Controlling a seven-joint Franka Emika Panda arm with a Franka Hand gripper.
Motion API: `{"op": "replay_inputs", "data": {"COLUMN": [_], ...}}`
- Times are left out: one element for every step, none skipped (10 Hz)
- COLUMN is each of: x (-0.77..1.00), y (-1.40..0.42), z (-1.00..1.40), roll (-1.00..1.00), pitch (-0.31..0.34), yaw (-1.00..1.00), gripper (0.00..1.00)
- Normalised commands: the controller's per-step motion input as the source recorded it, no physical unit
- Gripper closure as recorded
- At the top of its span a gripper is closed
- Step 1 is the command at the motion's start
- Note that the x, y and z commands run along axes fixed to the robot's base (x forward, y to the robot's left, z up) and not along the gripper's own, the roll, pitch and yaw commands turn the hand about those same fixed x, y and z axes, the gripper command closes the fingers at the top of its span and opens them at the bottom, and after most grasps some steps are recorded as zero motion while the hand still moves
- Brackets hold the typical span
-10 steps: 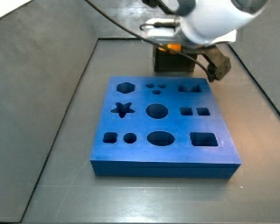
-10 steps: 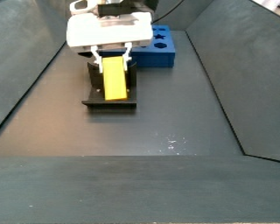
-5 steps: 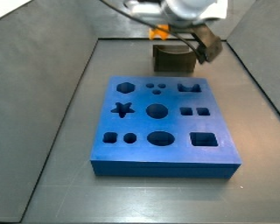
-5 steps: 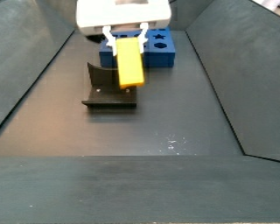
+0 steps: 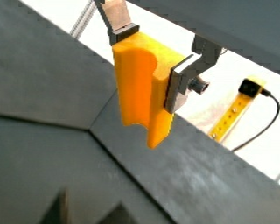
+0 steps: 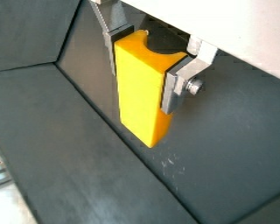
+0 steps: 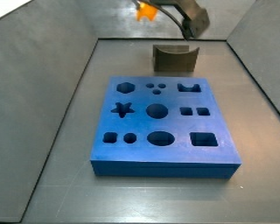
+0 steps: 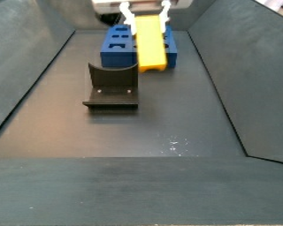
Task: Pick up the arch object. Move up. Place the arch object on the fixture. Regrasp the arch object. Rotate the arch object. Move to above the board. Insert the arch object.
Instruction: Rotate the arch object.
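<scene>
The arch object is a bright yellow-orange block hanging in the air, long axis tilted well off vertical, with my gripper shut on its upper end. Both wrist views show the silver fingers pressed against the arch object from two sides, its curved notch at the gripped end. The dark fixture stands bare on the floor, below and beside the held piece. The blue board with its shaped cutouts lies flat; in a side view the board is partly hidden behind the piece.
Sloping grey walls close in the dark floor on both sides. A yellow tool with a cable lies outside the bin in a wrist view.
My gripper has lifted the arch object off the fixture and carried it upward and sideways. The fixture now stands without the piece.
</scene>
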Motion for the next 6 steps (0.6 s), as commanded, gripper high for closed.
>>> {"op": "replay_inputs", "data": {"x": [-1.00,-1.00,-1.00,-1.00,-1.00,-0.89], "y": [0.04,0.03,0.03,0.02,0.01,0.01], "z": [0.75,0.72,0.69,0.64,0.60,0.49], "roll": [-0.10,-0.10,-0.10,-0.10,-0.09,-0.08], "pitch": [-0.018,-0.006,0.007,0.022,0.034,0.047], "yaw": [-0.06,-0.06,-0.06,-0.05,-0.04,-0.03], "gripper": [1.00,1.00,1.00,1.00,1.00,1.00]}}
